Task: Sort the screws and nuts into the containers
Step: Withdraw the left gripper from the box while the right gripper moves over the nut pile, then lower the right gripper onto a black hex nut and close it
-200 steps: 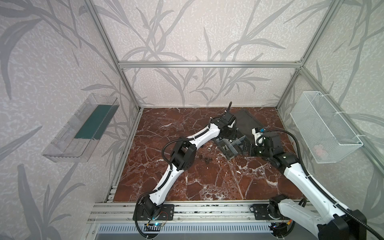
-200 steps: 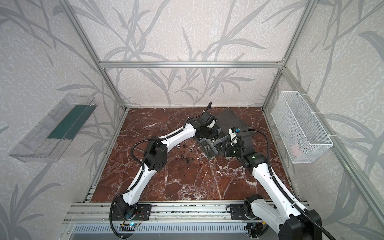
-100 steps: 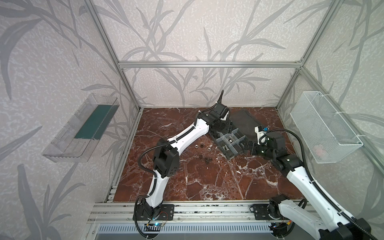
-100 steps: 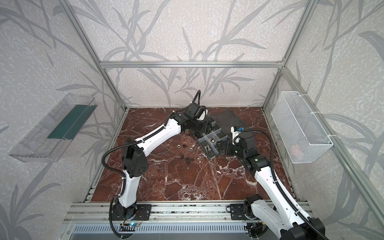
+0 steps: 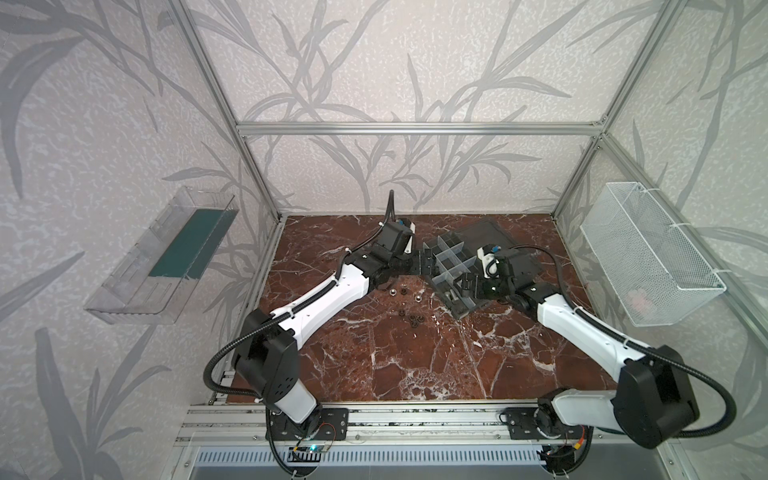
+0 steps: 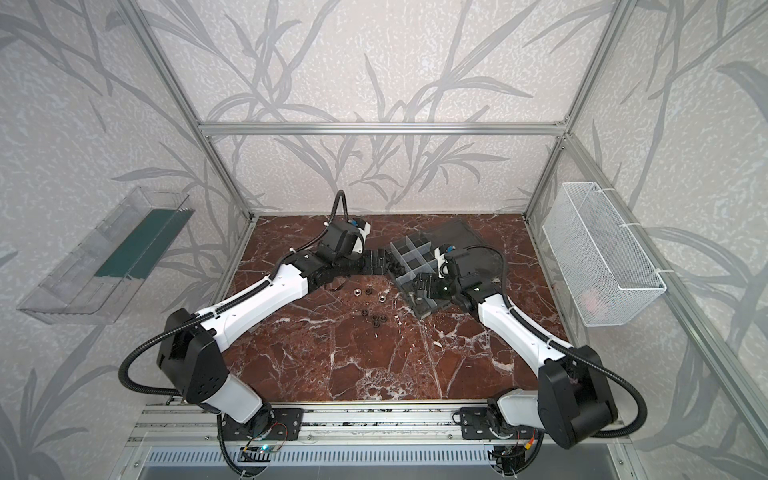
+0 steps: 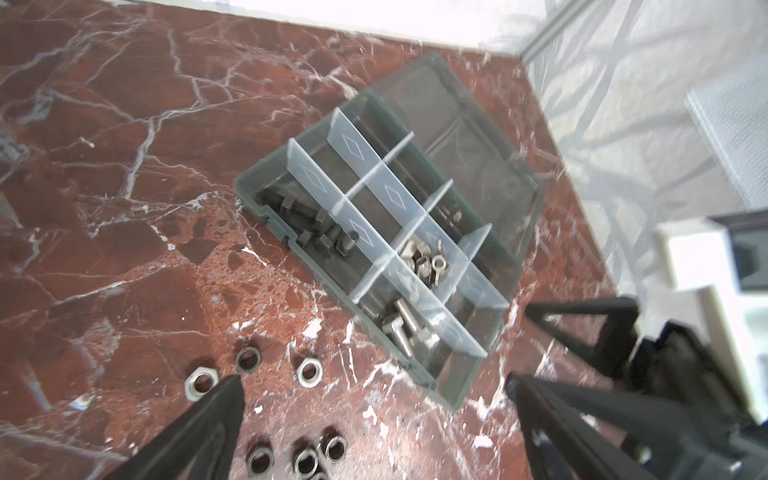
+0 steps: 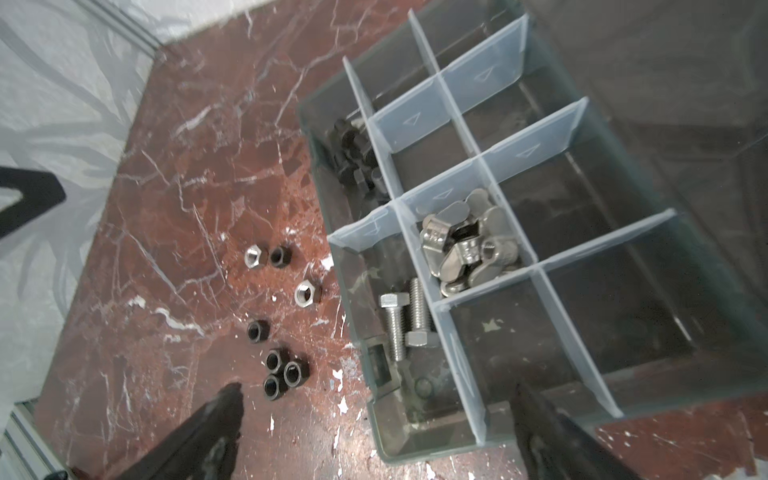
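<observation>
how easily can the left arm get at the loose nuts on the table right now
Probably easily: the left gripper is open and empty, the loose nuts lie uncovered on the table well below its fingertips, outside the organizer box, with nothing between.

Both arms stretch toward mid-frame in both top views, left gripper [image 7: 372,377] and right gripper [image 8: 376,386] spread wide.

- table [image 5: 374,353]: red-brown marble, white veins
- containers [image 8: 615,324]: dark grey, translucent whitish dividers
- nuts [image 8: 305,293]: silver and black
- screws [image 8: 392,328]: silver; others dark
- walls [image 5: 415,83]: pale grey, darker leaf pattern
- basket [image 5: 648,257]: white mesh
- tray [image 5: 187,245]: clear, green base
- arms [image 5: 328,295]: white, black joints
</observation>
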Robot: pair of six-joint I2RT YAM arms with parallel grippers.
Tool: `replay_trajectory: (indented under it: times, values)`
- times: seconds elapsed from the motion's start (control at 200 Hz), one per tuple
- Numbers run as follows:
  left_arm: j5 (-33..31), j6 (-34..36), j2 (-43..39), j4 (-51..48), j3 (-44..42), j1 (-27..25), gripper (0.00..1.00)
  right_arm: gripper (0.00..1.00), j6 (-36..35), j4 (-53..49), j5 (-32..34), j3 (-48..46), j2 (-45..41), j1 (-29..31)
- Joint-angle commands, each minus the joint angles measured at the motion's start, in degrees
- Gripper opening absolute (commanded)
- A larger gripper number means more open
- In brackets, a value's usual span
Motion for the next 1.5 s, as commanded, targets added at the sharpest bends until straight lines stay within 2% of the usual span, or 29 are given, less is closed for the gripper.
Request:
replay_trajectory:
  times: [0.0, 0.08, 0.2, 0.31, 0.43, 0.52, 0.61, 0.705, 0.885, 1.1, 1.315, 1.495]
  values:
    - [5.3, -9.4, -2.1, 12.6, -7.2, 3.0, 0.99, 0.99, -1.4, -5.9, 6.3, 4.8, 1.7, 4.8]
    - [7.3, -13.3, -2.7, 17.3, -11.4, 5.0, 0.99, 0.99, -2.5, -8.6, 7.3, 7.5, 3.3, 7.9]
    - [8.7, -15.5, -4.4, 19.0, -15.0, 6.8, 0.99, 0.99, -4.9, -13.3, 6.6, 12.9, 8.4, 10.7]
    - [4.9, -15.6, -8.2, 18.2, -20.9, 7.4, 0.99, 1.00, -8.3, -13.4, 7.7, 14.5, 12.7, 14.0]
    - [4.9, -18.1, -13.9, 19.0, -29.5, 10.7, 0.99, 0.91, -9.2, -9.5, 9.6, 13.6, 15.8, 16.2]
    - [8.4, -20.2, -19.8, 20.2, -34.6, 13.3, 1.00, 0.80, -8.5, -11.6, 9.0, 15.7, 17.5, 17.1]
    - [8.1, -16.5, -25.1, 13.9, -35.4, 14.5, 0.99, 0.78, -9.9, -11.2, 13.7, 16.3, 18.0, 20.5]
    - [10.2, -14.5, -27.9, 10.8, -36.1, 15.9, 1.00, 0.77, -9.6, -13.4, 14.6, 18.6, 20.9, 22.4]
    - [17.0, -16.5, -25.2, 15.2, -37.3, 17.7, 1.00, 0.59, -7.6, -15.0, 13.3, 20.9, 27.1, 22.8]
    - [17.7, -16.1, -25.0, 14.0, -36.7, 18.6, 1.00, 0.58, -7.3, -16.0, 13.9, 23.5, 31.2, 23.7]
    - [21.9, -13.1, -20.5, 9.4, -31.4, 19.8, 0.99, 0.47, -6.3, -15.0, 14.5, 21.6, 31.8, 23.7]
    - [25.3, -15.9, -17.8, 13.5, -32.7, 20.2, 1.00, 0.45, -5.8, -14.7, 14.1, 20.6, 32.0, 23.8]
